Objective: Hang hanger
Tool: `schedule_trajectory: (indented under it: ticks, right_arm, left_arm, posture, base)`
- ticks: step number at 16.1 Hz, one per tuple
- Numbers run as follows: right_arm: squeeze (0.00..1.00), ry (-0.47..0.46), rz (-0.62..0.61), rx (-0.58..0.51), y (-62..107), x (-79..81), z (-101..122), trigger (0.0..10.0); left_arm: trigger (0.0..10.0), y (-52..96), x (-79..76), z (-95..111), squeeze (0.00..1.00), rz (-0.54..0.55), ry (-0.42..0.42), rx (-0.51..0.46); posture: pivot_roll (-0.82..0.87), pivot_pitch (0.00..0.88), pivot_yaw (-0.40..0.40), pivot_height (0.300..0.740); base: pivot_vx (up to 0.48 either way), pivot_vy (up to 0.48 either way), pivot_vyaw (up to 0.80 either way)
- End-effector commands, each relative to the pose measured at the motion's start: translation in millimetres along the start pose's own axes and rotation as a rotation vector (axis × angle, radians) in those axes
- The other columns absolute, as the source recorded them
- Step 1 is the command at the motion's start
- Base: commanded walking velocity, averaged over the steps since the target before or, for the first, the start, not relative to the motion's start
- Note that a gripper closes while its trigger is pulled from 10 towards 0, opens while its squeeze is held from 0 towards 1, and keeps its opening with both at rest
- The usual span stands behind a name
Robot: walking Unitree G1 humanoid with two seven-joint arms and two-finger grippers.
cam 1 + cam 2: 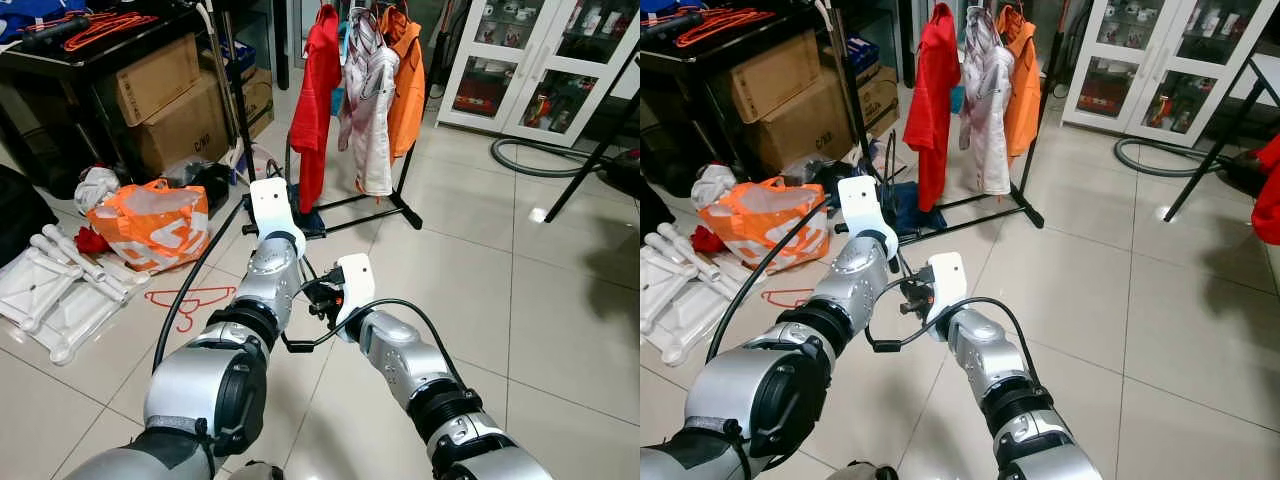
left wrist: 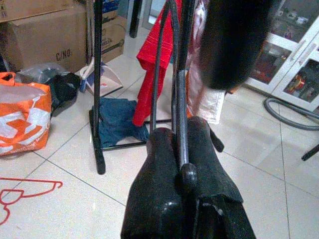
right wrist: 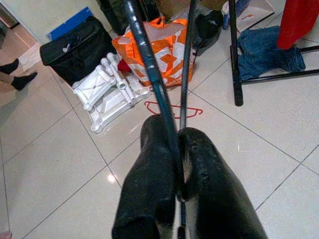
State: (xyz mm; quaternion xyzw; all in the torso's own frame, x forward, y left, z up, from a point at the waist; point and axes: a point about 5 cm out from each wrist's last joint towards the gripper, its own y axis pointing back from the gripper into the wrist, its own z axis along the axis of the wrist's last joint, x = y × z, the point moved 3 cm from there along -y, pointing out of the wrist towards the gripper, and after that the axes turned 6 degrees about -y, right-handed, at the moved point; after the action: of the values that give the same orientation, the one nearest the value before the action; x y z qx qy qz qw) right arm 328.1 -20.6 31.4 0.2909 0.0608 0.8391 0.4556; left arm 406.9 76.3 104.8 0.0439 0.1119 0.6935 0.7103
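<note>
Both grippers hold a black wire hanger low over the tiled floor, in front of me. My left gripper is shut on two of its thin wires, which run up between the fingers. Just to its right, my right gripper is shut on the hanger's thicker bar. In the left eye view the right gripper sits just right of the left wrist's white mount. The black clothes rack stands beyond, holding a red garment, a white one and an orange one.
A red hanger lies on the floor at left, near an orange bag and white plastic parts. Cardboard boxes stand behind. A glass cabinet and a hose are at back right. A person's feet are nearby.
</note>
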Motion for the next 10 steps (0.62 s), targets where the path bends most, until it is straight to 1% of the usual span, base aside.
schedule_trajectory:
  ticks: [1,2,3,6,10]
  right_arm:
    - [0.0,-0.017,-0.052,-0.073,3.3,-13.6,18,0.0]
    - [0.0,-0.019,-0.058,-0.071,3.8,-15.2,18,0.0]
    - [0.0,-0.028,-0.066,-0.066,4.6,-17.7,17,0.0]
    - [0.0,-0.054,-0.076,-0.055,5.3,-20.5,14,0.0]
    - [0.0,-0.088,-0.093,-0.049,4.8,-24.4,14,0.0]
  left_arm:
    - [10.0,5.4,-4.4,-26,0.0,-0.045,-0.036,0.097]
    - [10.0,5.8,-5.9,-27,0.0,-0.06,-0.044,0.108]
    - [10.0,6.7,-8.4,-31,1.0,-0.084,-0.046,0.13]
    - [10.0,7.7,-13.6,-34,1.0,-0.121,-0.047,0.151]
    - [10.0,9.4,-31.0,-35,1.0,-0.204,0.007,0.203]
  posture:
    - [-0.16,0.0,0.005,0.74]
    - [-0.16,0.0,0.005,0.74]
    - [-0.16,0.0,0.003,0.74]
    - [-0.16,0.0,0.001,0.74]
    - [-0.15,0.0,-0.004,0.74]
  base:
    - [0.0,0.0,0.0]
    - [0.0,0.0,0.0]
    - [0.0,0.0,0.0]
    - [0.0,0.0,0.0]
    - [0.0,0.0,0.0]
